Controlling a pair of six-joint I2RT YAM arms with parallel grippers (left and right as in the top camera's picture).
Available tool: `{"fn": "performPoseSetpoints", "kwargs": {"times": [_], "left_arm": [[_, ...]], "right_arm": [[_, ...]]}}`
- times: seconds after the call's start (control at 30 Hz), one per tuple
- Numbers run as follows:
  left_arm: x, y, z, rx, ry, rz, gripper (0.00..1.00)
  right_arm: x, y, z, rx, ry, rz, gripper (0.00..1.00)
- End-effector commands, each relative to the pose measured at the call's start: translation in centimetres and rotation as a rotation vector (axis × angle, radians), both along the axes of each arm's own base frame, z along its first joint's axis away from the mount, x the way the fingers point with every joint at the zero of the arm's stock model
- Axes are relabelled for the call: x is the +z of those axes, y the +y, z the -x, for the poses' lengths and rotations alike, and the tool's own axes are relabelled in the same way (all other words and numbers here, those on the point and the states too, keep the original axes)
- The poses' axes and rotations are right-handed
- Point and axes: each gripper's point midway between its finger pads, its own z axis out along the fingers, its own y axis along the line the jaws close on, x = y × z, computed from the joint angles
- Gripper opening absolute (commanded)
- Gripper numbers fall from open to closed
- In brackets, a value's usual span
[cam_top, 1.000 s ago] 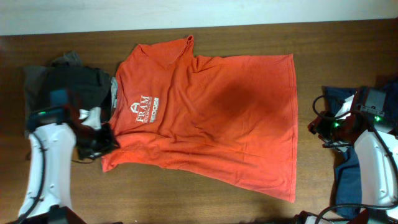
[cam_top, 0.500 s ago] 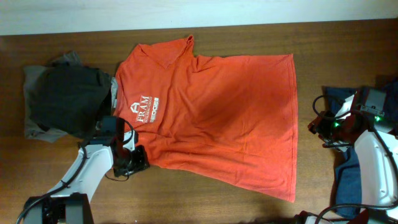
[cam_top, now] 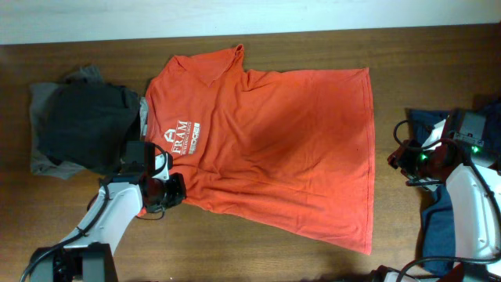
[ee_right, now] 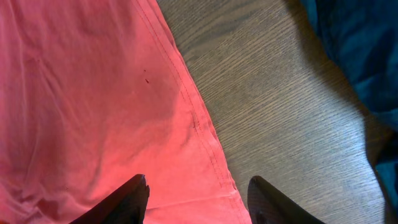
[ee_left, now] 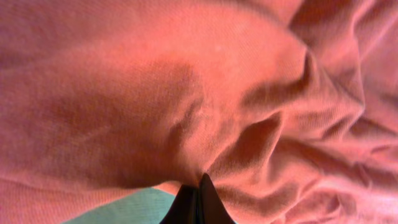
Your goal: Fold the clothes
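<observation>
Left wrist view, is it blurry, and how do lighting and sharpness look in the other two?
Left wrist: the orange T-shirt fills the frame, soft-focused, with deep fold shadows near the left gripper. Right wrist: sharp, with the hem stitching and the wood grain of the table crisp. Overhead: even light, with one darker patch mid-shirt.

Orange-red short-sleeved fabric T-shirt (cam_top: 266, 149) lies spread mid-table (cam_top: 313, 47); at its nine o'clock, black fabric garment (cam_top: 82, 129) atop grey fabric garment (cam_top: 43, 163); at four o'clock, navy blue fabric garment (cam_top: 437, 235); left tool (cam_top: 168, 192) on its eight o'clock corner.
</observation>
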Motion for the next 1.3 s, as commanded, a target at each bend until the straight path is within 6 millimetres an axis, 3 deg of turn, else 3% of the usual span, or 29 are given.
{"fn": "performPoseSetpoints", "kwargs": {"times": [0.0, 0.2, 0.27, 0.4, 0.57, 0.63, 0.77, 0.87, 1.03, 1.13, 1.27], "left_arm": [[1.1, -1.4, 1.3, -0.017, 0.066, 0.086, 0.0], [6.2, -1.2, 4.8, -0.042, 0.247, 0.069, 0.01], [7.1, -0.6, 3.5, -0.041, 0.199, 0.03, 0.01], [6.6, 0.6, 0.0, -0.032, 0.068, -0.042, 0.07], [4.5, 1.4, -4.0, -0.043, -0.026, -0.099, 0.08], [3.5, 1.4, -4.7, -0.05, -0.022, -0.095, 0.08], [4.0, -1.4, -2.2, -0.08, 0.081, 0.075, 0.08], [6.0, -1.3, -1.3, -0.119, 0.071, 0.063, 0.09], [9.5, 0.2, 0.7, -0.109, 0.028, -0.033, 0.22], [8.6, -0.1, 3.2, -0.129, 0.112, -0.042, 0.22], [5.4, -0.8, 5.6, -0.134, 0.185, -0.037, 0.22]], "right_arm": [[0.2, -0.3, -0.2, -0.006, -0.005, 0.007, 0.56], [0.2, -0.3, -0.1, -0.007, -0.003, 0.006, 0.56], [0.2, -0.3, -0.1, -0.007, -0.004, 0.006, 0.56], [0.2, -0.3, -0.2, -0.007, -0.005, 0.007, 0.56], [0.3, -0.3, -0.2, -0.007, -0.006, 0.006, 0.57], [0.2, -0.3, -0.2, -0.006, -0.005, 0.006, 0.56], [0.2, -0.2, 0.1, -0.006, 0.005, 0.002, 0.56], [0.2, -0.2, 0.0, -0.007, 0.002, 0.003, 0.56], [0.2, -0.2, 0.0, -0.006, 0.001, 0.004, 0.57], [0.2, -0.2, 0.0, -0.007, 0.001, 0.004, 0.57], [0.2, -0.3, -0.1, -0.006, -0.004, 0.007, 0.6]]}}
